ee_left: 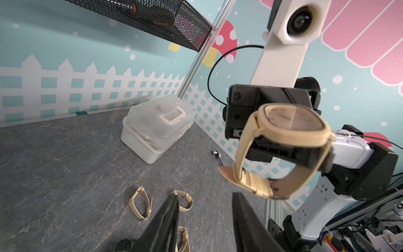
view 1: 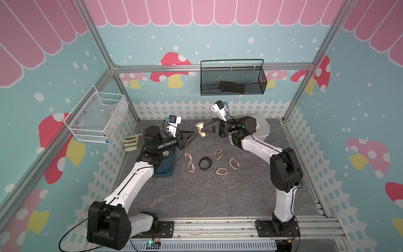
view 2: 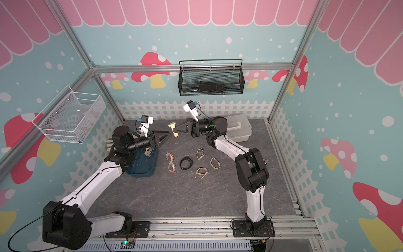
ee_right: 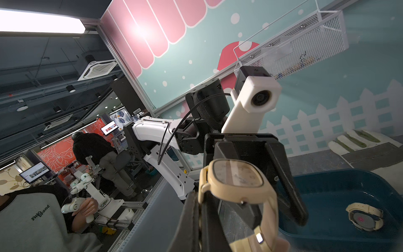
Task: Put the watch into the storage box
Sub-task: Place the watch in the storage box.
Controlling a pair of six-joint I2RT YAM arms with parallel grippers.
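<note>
Watch (view 1: 200, 130) sits in right jaws, another in storage box (view 1: 166, 169), six loose.

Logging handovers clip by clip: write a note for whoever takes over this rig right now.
Right gripper: shut on a beige watch, held in the air.
Left gripper: open, empty, facing that watch.
Storage box: partly under the left arm, with a dark-faced watch already inside.
To do: get the held watch into the box. A black watch and five others lie on the table.
</note>
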